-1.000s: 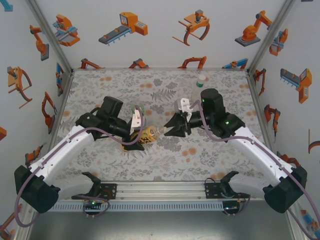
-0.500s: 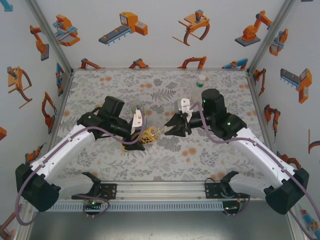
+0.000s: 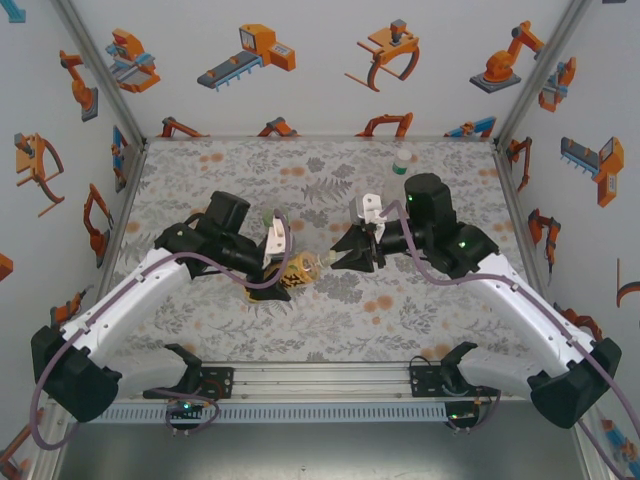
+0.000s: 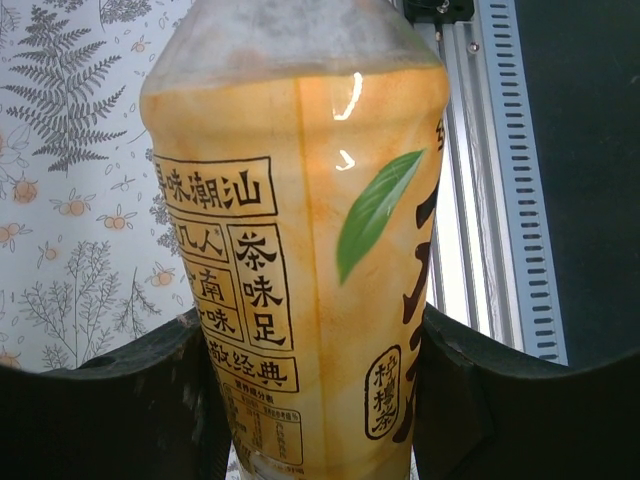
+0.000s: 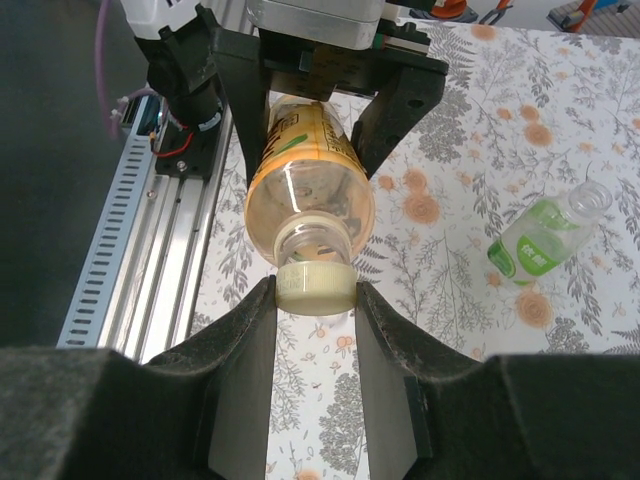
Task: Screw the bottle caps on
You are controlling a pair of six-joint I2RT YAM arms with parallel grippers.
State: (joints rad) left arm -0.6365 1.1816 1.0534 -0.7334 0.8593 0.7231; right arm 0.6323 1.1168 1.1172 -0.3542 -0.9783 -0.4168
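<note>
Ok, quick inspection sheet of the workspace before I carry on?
Surface: floral table cover, flat.
Job's things: yellow bottle held sideways; cap on its neck; clear bottle with white-green label lying uncapped.
Clutter: nothing seen.
Hands: left hand shut on yellow bottle; right hand shut on cap.
Cables: purple cable, no snag seen.
Surroundings: printed walls; slotted rail at near edge.

From above, the left gripper point(image 3: 279, 273) covers most of the yellow bottle point(image 3: 303, 266), the cap point(image 5: 315, 285) at its mouth is too small for me to pick out there, and on the left wrist camera the bottle's neck and base run off the top and bottom edges.
</note>
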